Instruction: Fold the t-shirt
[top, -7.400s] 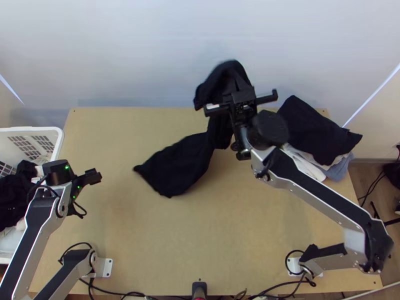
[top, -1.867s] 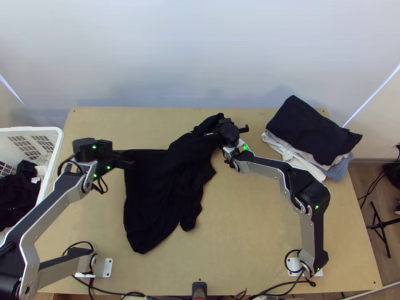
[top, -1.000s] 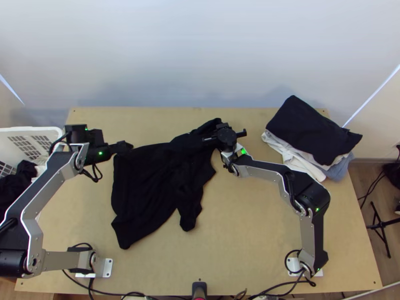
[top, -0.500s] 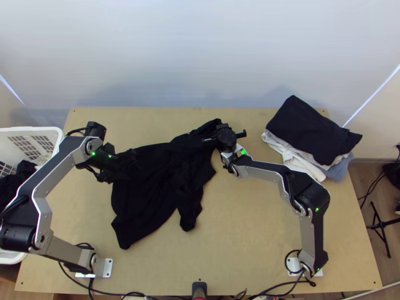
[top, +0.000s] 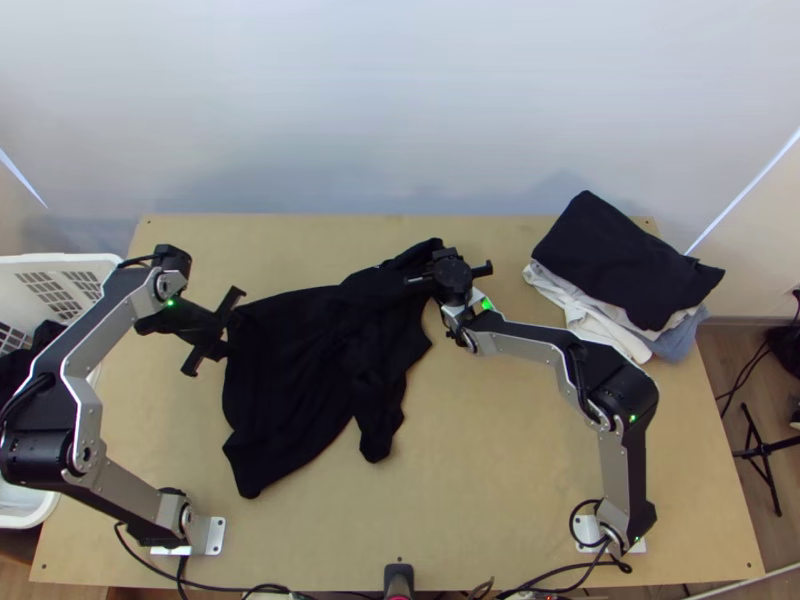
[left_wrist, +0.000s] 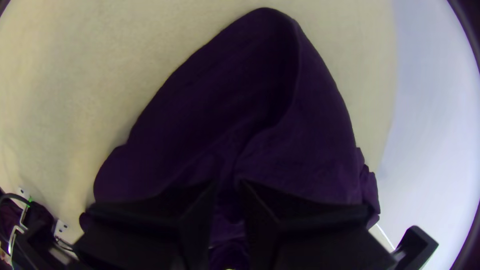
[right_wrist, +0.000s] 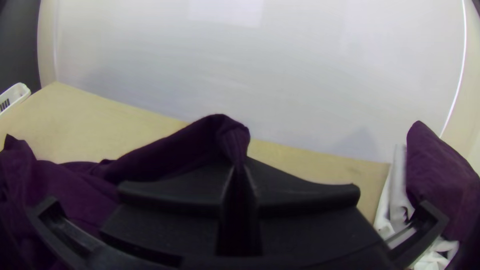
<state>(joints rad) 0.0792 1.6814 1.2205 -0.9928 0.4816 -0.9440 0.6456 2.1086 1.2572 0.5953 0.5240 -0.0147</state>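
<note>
The t-shirt (top: 310, 380) is black and lies on the desk (top: 500, 480), left of the middle, partly spread, with an uneven outline and rumples. From the top it narrows toward the far edge, where the right hand (top: 452, 272) is. The right wrist view adds a raised, gathered peak of cloth, pinched between that hand's nearly closed fingers (right_wrist: 300, 192). The left hand (top: 213, 333) is at the shirt's left edge; its wrist view shows its fingers slightly apart, nothing visibly gripped, and a long curved crease in the cloth.
</note>
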